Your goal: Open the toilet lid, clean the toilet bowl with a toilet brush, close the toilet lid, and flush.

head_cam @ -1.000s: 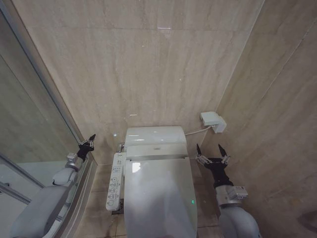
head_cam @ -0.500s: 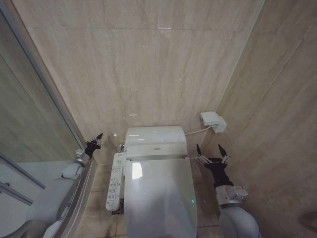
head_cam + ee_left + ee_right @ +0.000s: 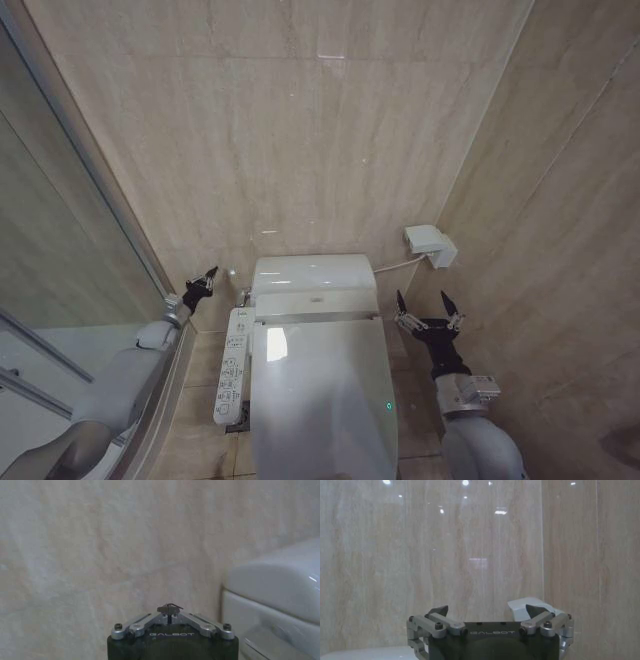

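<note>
- The large smooth white plastic oval toilet lid (image 3: 322,395) lies shut over the white ceramic toilet bowl (image 3: 250,440), whose white side control panel (image 3: 230,368) faces the left arm
- The white tank (image 3: 313,277) stands against the beige tiled wall (image 3: 300,130)
- The right hand (image 3: 429,309) hovers beside the lid's rear right corner, fingers spread apart
- The left hand (image 3: 203,282) is near the tank's left side, fingers pressed together

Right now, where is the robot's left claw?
In the head view, the left gripper is up by the back wall on the robot's left, between the glass shower wall and the toilet's tank, shut and touching nothing.
</note>
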`<state>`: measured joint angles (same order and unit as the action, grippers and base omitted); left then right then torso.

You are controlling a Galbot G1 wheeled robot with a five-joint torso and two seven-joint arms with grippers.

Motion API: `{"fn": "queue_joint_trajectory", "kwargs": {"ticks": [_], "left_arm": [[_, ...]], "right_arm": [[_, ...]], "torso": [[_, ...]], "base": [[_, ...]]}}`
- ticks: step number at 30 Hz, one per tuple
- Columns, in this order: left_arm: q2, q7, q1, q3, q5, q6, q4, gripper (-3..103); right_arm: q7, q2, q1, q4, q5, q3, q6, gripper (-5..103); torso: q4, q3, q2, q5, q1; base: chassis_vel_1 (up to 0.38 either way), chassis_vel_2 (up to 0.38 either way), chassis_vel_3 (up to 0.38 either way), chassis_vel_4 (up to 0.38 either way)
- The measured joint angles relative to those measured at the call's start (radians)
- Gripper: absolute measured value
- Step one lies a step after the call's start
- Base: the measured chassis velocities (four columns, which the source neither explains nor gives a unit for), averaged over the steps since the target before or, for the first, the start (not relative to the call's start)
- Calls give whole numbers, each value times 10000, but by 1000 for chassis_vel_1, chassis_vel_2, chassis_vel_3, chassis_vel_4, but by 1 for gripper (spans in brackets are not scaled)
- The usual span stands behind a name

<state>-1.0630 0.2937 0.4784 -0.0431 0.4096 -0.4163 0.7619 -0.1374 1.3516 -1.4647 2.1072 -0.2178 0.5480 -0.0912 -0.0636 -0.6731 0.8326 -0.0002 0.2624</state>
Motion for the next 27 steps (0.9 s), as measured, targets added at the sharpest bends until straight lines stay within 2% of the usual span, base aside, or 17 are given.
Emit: {"fn": "queue_joint_trajectory", "kwargs": {"ticks": [7, 9, 10, 14, 27], "left_arm": [[2, 123, 186, -13, -659, -82, 53, 0], [18, -116, 260, -125, -1185, -163, 90, 0], [18, -116, 260, -125, -1185, -163, 90, 0], [170, -444, 449, -384, -2297, -503, 358, 0], [428, -618, 1373, -539, -3255, -773, 1424, 0]], "right_arm": [[0, 1, 0, 0, 0, 0, 0, 100], [0, 0, 0, 0, 0, 0, 0, 100], [0, 0, 0, 0, 0, 0, 0, 100], [0, 1, 0, 0, 0, 0, 0, 100], [1, 1, 0, 0, 0, 0, 0, 100]], "torso": [[0, 0, 0, 0, 0], [0, 0, 0, 1, 0], [0, 0, 0, 1, 0], [0, 0, 0, 1, 0], [0, 0, 1, 1, -1]], "base": [[0, 0, 0, 0], [0, 0, 0, 0], [0, 0, 0, 0], [0, 0, 0, 0], [0, 0, 0, 0]]}}
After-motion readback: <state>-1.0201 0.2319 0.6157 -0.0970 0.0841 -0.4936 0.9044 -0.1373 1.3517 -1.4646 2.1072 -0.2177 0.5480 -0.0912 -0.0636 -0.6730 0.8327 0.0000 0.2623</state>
